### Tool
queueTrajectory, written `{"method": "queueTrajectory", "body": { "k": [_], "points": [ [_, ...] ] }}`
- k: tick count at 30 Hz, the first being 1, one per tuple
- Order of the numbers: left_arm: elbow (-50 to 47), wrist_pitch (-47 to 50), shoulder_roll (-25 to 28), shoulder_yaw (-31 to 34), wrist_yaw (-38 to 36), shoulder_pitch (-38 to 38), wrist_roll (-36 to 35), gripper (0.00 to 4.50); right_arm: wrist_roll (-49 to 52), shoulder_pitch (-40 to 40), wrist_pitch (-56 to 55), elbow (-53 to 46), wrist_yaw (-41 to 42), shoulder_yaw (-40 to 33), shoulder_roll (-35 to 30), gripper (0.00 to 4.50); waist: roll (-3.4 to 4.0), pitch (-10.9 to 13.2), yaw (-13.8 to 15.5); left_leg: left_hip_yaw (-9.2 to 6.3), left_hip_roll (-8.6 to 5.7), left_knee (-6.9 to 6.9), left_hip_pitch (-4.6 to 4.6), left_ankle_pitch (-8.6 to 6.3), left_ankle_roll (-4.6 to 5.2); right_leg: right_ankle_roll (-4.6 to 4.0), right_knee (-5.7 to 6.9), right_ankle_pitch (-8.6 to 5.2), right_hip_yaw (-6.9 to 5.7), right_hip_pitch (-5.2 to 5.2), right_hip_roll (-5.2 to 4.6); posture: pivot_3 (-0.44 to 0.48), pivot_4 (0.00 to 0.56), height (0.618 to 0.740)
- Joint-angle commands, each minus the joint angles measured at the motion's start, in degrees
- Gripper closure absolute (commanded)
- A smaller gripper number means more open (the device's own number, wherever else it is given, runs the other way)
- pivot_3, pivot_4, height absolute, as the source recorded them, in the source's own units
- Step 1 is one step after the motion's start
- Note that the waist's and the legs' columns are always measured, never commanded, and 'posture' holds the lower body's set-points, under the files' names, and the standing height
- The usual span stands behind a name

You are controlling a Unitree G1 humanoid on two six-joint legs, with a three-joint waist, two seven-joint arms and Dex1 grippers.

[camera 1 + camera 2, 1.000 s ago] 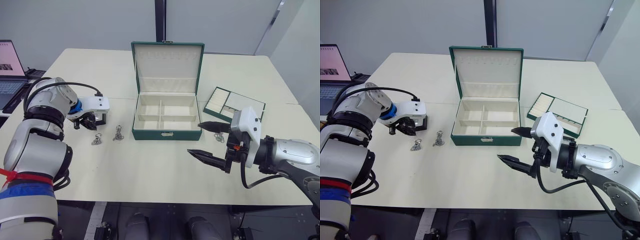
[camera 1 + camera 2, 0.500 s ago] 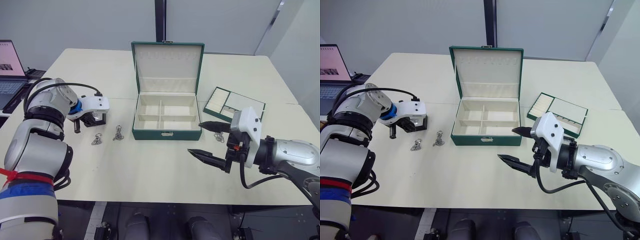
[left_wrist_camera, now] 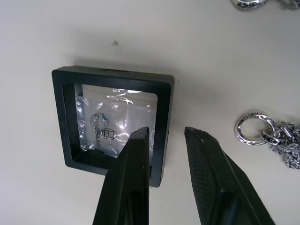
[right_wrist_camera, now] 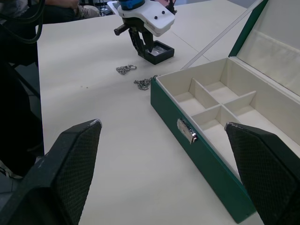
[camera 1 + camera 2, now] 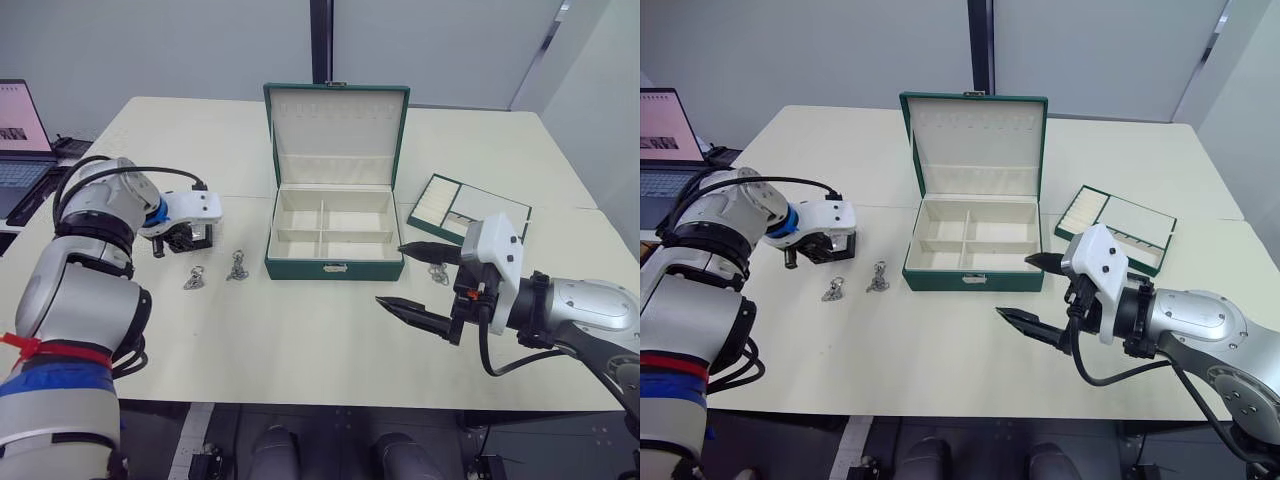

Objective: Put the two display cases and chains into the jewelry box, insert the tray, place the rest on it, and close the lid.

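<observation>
On the table left of the empty, open jewelry box [image 5: 333, 238], the left gripper [image 3: 166, 136] is straddling one edge of a display case [image 3: 112, 122], not yet clamped, while chains [image 5: 237, 266], tray [image 5: 468, 209] and wide-open right gripper [image 5: 412, 280] are waiting.

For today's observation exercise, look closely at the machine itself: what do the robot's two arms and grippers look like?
Both arms are built of rounded silver-grey segments joined by black rings, with black cables looping along them. The left arm has a blue band near the wrist. Each wrist carries a white housing. The left gripper and the right gripper each have two black, tapering, pointed fingers with a finely textured surface.
</observation>
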Motion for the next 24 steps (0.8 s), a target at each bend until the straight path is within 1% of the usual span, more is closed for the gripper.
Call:
{"method": "queueTrajectory", "body": {
  "k": [1, 11, 14, 16, 24],
  "points": [
    [0.3, -0.4, 0.6, 0.3, 1.0, -0.7, 0.7, 3.27, 0.6, 0.3, -0.7, -2.3, -0.4, -1.6, -0.9, 0.00, 0.00, 0.0, 0.0, 0.00, 0.00, 0.00, 0.00, 0.00, 0.00, 0.00, 0.00, 0.00, 0.00, 0.00, 0.00, 0.000, 0.150, 0.726],
    [0.6, 0.0, 0.5, 0.5, 0.2, 0.2, 0.6, 3.27, 1.5, 0.7, -0.7, -2.6, -0.9, -1.9, -1.7, 0.00, 0.00, 0.0, 0.0, 0.00, 0.00, 0.00, 0.00, 0.01, 0.00, 0.00, 0.02, 0.00, 0.00, 0.00, 0.00, 0.000, 0.150, 0.726],
    [0.7, 0.5, 0.5, 0.7, -0.7, 0.4, 0.4, 3.88, 1.5, 0.7, -0.7, -2.6, -0.9, -1.9, -1.9, 0.00, 0.00, 0.0, 0.0, 0.00, 0.00, 0.00, 0.00, 0.01, 0.00, 0.00, 0.02, 0.00, 0.00, 0.00, 0.00, 0.000, 0.150, 0.726],
    [0.6, 0.6, 0.6, 0.6, -1.2, 0.5, 0.4, 4.48, 1.6, 0.7, -0.7, -2.5, -0.9, -1.9, -2.0, 0.00, 0.01, 0.0, 0.0, 0.00, 0.00, 0.00, 0.00, 0.01, 0.00, 0.00, 0.02, 0.00, 0.00, 0.00, 0.00, 0.000, 0.150, 0.726],
    [0.5, 0.9, 0.7, 0.8, -2.2, 0.6, 0.3, 4.48, 1.7, 0.9, -0.7, -2.5, -1.0, -1.8, -2.2, 0.00, 0.01, 0.0, 0.0, 0.00, 0.00, 0.00, 0.00, 0.01, 0.01, 0.00, 0.03, 0.00, 0.00, 0.00, 0.00, 0.000, 0.150, 0.726]
  ]
}}
